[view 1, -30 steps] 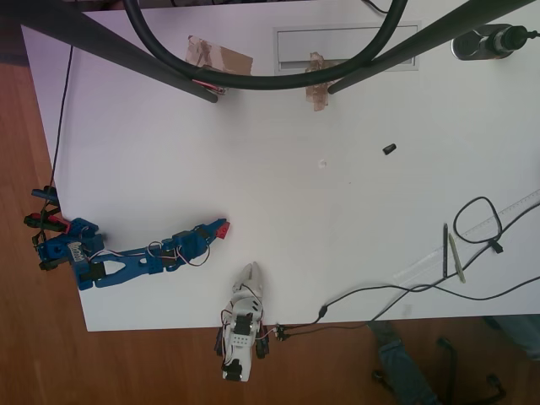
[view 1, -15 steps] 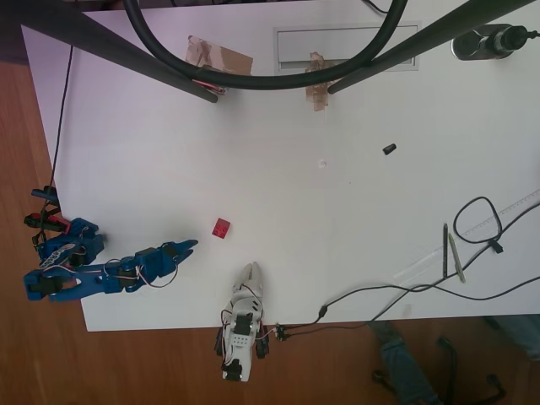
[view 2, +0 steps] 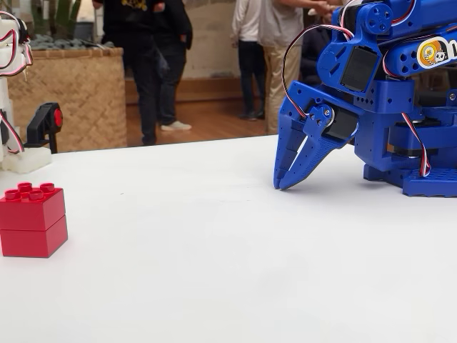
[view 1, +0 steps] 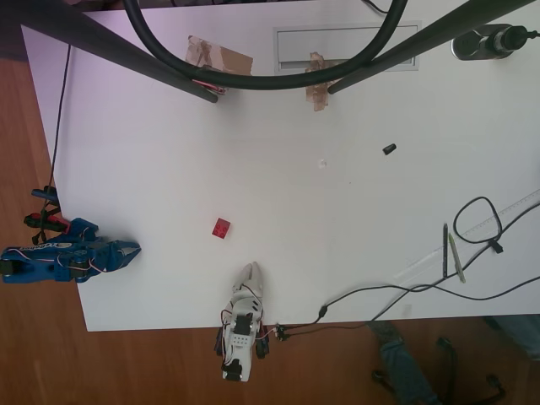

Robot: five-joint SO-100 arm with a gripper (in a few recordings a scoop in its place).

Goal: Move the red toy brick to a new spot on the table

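1. At the left edge of the overhead view, the blue arm is seen folded over its base, its gripper at the rim of the white table. In the fixed view the gripper is pointed down with its tips touching or almost touching the tabletop, clenched and empty.

2. Further right in the overhead view, the red toy brick is seen resting free on the table, well apart from the gripper. In the fixed view the red toy brick is shown as two stacked layers with studs on top.

3. The task is judged to be at or near its end, the brick being set down alone. A fresh sweep of the arm across the table could knock the brick from its spot.

4. At the far right of the fixed view, an orange round sticker with a small figure is worn by the arm; white lettering beside it is cut off and cannot be read.
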